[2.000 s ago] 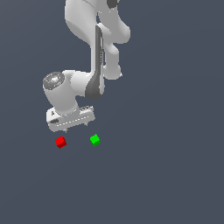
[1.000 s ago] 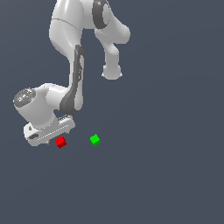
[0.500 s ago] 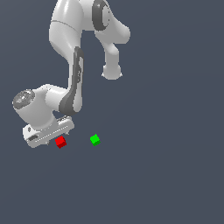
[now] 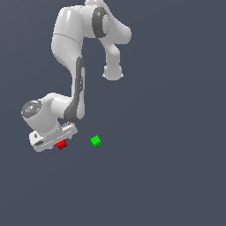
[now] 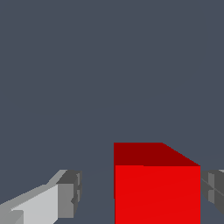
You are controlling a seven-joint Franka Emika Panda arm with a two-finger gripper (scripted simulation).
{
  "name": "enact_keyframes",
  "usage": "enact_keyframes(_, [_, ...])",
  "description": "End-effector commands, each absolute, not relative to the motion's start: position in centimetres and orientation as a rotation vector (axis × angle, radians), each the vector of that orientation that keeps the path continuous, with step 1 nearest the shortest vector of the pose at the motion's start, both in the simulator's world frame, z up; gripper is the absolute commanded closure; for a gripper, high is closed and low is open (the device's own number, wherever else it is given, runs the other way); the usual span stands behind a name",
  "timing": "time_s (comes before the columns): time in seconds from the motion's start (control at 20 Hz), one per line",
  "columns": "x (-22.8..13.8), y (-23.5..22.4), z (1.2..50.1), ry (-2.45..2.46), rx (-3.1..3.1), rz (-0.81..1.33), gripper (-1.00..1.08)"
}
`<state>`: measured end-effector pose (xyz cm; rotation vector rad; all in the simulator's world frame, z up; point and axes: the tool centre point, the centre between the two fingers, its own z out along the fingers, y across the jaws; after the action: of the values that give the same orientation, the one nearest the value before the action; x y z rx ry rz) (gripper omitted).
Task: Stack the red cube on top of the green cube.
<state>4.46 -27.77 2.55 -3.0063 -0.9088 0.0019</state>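
Exterior view: the white arm folds down from the top of the frame and ends in the hand (image 4: 58, 142), low over the dark surface (image 4: 167, 176) toward the exterior view's left. The red cube (image 4: 62, 144) sits right at the hand's lower edge, partly covered by it. The green cube (image 4: 96, 141) rests on the same surface toward the exterior view's right of the red one, near it but clearly apart, with nothing touching it.

In the wrist view the red cube (image 5: 157, 188) sits between the two fingers. One fingertip (image 5: 69, 194) stands off from the cube with a visible gap of bare surface between them; the other fingertip (image 5: 213, 188) is just beside the cube's opposite face, and contact there cannot be told. The hand is spread around the cube rather than clamped on it. The cube appears to sit flat and upright.
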Motion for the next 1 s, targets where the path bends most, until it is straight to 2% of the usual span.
enact_keyframes(0.0, [4.52, -27.81, 1.96, -0.909, -3.007, 0.000, -0.92])
enact_keyframes(0.2, [4.63, -27.85, 2.00, -0.909, -3.007, 0.000, -0.92])
enact_keyframes(0.25, [4.63, -27.85, 2.00, -0.909, -3.007, 0.000, 1.08])
enact_keyframes(0.95, [4.58, -27.82, 2.43, -0.909, -3.007, 0.001, 1.08])
